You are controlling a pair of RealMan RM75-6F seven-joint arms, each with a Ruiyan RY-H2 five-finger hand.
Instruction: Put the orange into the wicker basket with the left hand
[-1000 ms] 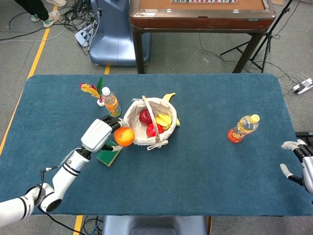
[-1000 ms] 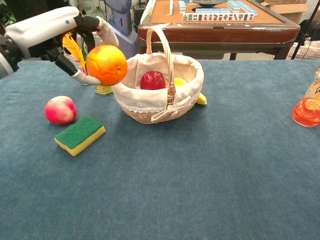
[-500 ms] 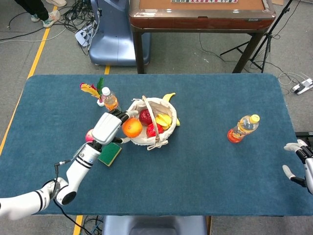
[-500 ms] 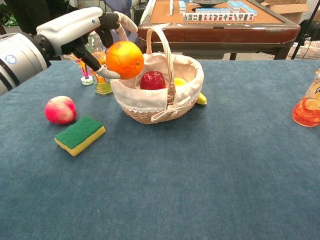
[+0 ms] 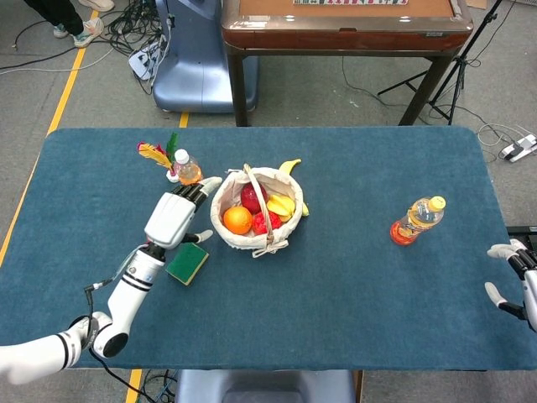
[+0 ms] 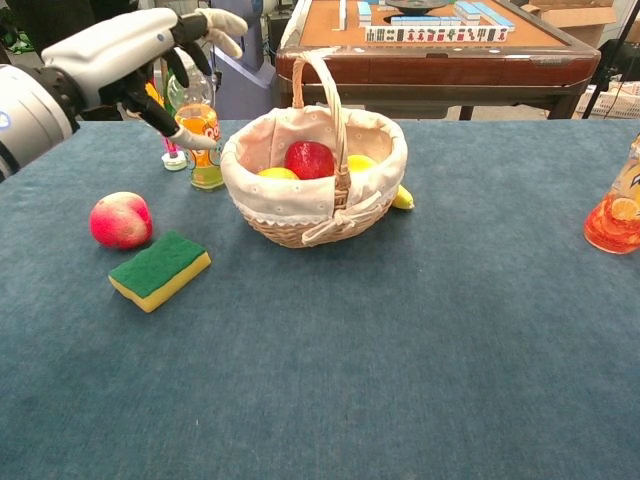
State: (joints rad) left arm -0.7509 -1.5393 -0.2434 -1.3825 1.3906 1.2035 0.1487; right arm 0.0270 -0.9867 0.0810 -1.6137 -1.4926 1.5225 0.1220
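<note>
The orange point(image 5: 238, 220) lies inside the wicker basket point(image 5: 225, 191), in its left half beside a red apple point(image 5: 250, 199). In the chest view only the orange's top point(image 6: 278, 174) shows over the cloth-lined basket rim point(image 6: 300, 205). My left hand point(image 5: 172, 218) hovers just left of the basket, fingers spread and holding nothing; in the chest view this left hand point(image 6: 160, 50) is raised above the table at the upper left. My right hand point(image 5: 510, 275) sits at the table's right edge, fingers apart and empty.
A peach point(image 6: 120, 219) and a green-and-yellow sponge point(image 6: 160, 270) lie left of the basket. A small juice bottle point(image 6: 200, 125) and a feathered toy point(image 5: 155, 154) stand behind my left hand. Another bottle point(image 5: 416, 220) stands at the right. A yellow fruit shares the basket.
My left hand carried the orange right over the basket rim and let it go; the orange now rests inside. The hand has drawn back left with its fingers spread.
</note>
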